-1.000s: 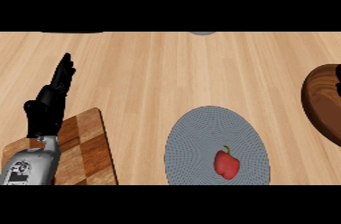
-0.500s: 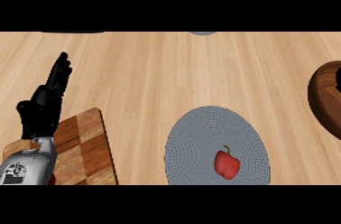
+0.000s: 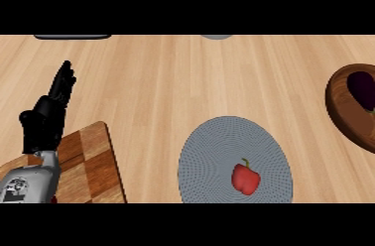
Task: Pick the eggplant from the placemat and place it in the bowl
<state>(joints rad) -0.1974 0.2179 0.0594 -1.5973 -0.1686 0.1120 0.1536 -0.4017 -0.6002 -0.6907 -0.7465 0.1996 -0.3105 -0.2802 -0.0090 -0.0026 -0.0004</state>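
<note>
A dark purple eggplant point(image 3: 360, 90) lies inside the brown wooden bowl point(image 3: 341, 111), which is cut off by the right edge. The round grey placemat point(image 3: 219, 155) sits at the lower middle and carries a red bell pepper point(image 3: 245, 178). My left hand point(image 3: 45, 122) shows at the left, open with fingers straight and pointing up, above a wooden cutting board point(image 3: 86, 163), far from the bowl and the mat. No right hand appears in the head view.
A dark flat object point(image 3: 72, 36) and a small grey round thing point(image 3: 217, 36) peek in at the counter's far edge. Bare wooden counter point(image 3: 190, 76) lies between the left hand, the placemat and the bowl.
My left hand has sunk slightly towards the lower left, still open. A little more of the bowl shows at the right edge. The pepper and the mat have stayed put.
</note>
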